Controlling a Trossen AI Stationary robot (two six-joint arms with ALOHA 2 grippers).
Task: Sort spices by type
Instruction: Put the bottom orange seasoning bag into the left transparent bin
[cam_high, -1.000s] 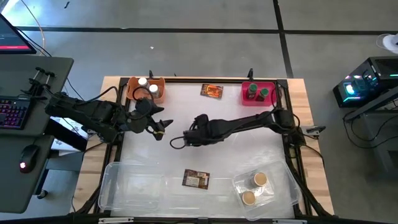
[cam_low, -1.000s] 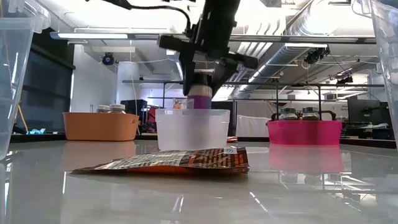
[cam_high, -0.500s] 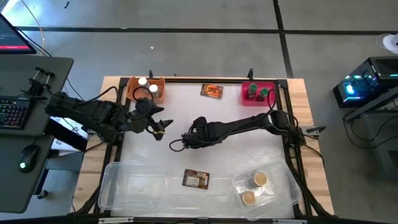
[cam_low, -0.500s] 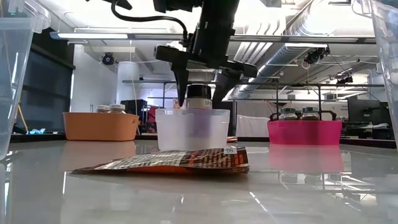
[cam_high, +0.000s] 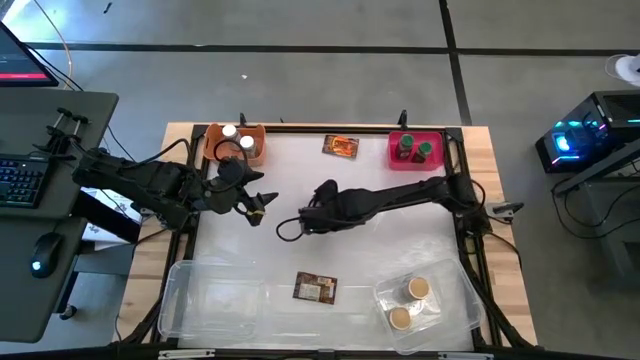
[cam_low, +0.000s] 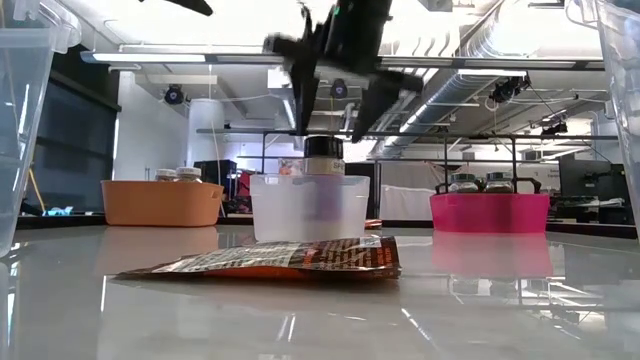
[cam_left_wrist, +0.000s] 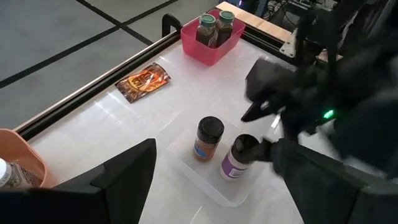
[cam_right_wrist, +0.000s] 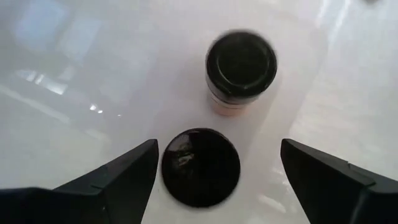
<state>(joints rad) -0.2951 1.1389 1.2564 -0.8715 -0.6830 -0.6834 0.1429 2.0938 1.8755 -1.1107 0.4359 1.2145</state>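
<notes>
Since a second ago our right gripper (cam_low: 335, 95) has let go of the purple-labelled jar (cam_left_wrist: 237, 158) and lifted off it; in the low view its fingers now hang spread apart just above the black lid, touching nothing. We see that jar standing upright in the small clear tray (cam_left_wrist: 211, 183) at the middle of the table (cam_high: 400, 240), just beside a second black-lidded jar (cam_left_wrist: 208, 138) with an orange label in the same tray; the right wrist view looks straight down on both black lids between our parted fingers. Our left gripper (cam_high: 262, 203) waits over the table's left side, near the orange bin (cam_high: 236, 146), jaws apart and empty, unmoved from the earlier frames. Two white-lidded jars (cam_high: 232, 131) sit in the orange bin, two green-lidded jars (cam_high: 414, 148) in the pink bin (cam_high: 417, 162) at the far right corner, and two tan-lidded jars (cam_high: 408, 303) in the large clear tray (cam_high: 220, 305) along the near edge. One flat packet (cam_high: 341, 146) lies on the table between the two bins, and another packet (cam_high: 315, 288) lies near the large tray, well apart from the small one.
</notes>
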